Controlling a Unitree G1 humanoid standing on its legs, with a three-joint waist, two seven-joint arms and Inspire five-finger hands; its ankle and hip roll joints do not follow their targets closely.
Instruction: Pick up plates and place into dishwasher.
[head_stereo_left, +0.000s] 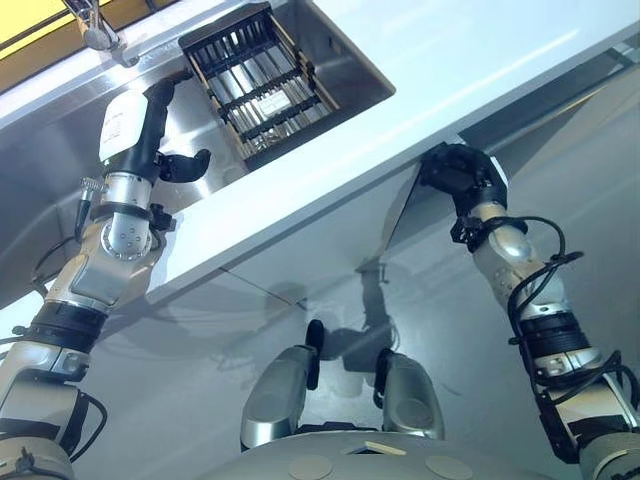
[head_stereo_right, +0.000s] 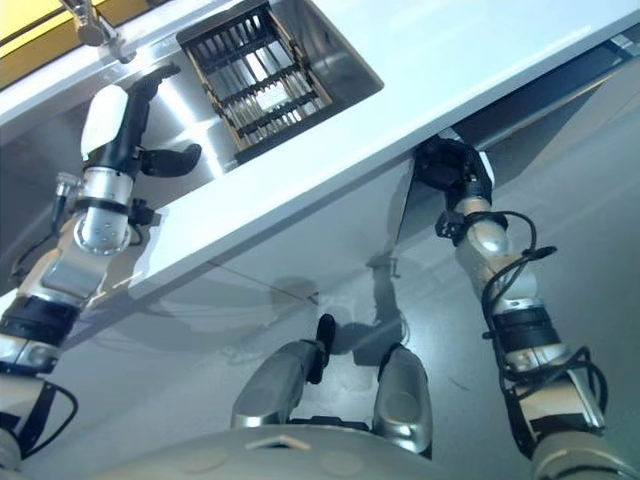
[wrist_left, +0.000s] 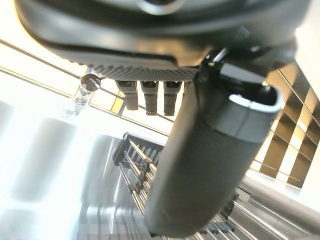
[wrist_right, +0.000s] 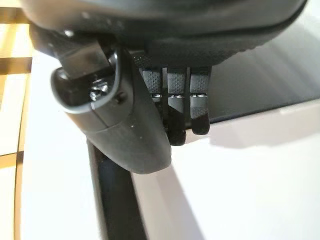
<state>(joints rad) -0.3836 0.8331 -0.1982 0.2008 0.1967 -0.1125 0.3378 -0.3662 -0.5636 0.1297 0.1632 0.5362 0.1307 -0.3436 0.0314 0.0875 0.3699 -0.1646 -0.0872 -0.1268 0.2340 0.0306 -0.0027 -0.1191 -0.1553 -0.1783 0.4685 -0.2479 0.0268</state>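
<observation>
Two robot hands, only the right one holding a cabinet door's edge: left robot hand (head_stereo_left: 150, 125) open just beside the empty rack (head_stereo_left: 262, 82); right robot hand (head_stereo_left: 458, 172) curled at the white surface (head_stereo_left: 480, 70) edge; no plates visible.

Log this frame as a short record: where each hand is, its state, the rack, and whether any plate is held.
left hand: raised over the steel sink, fingers straight, thumb out, holding nothing
right hand: at the lower edge of the white counter, by a cabinet door; fingers curled at the edge
rack: dark wire rack in the sink's recess, no plates seen in it
plate in hand: none visible
faucet: behind the sink, near the left hand
</observation>
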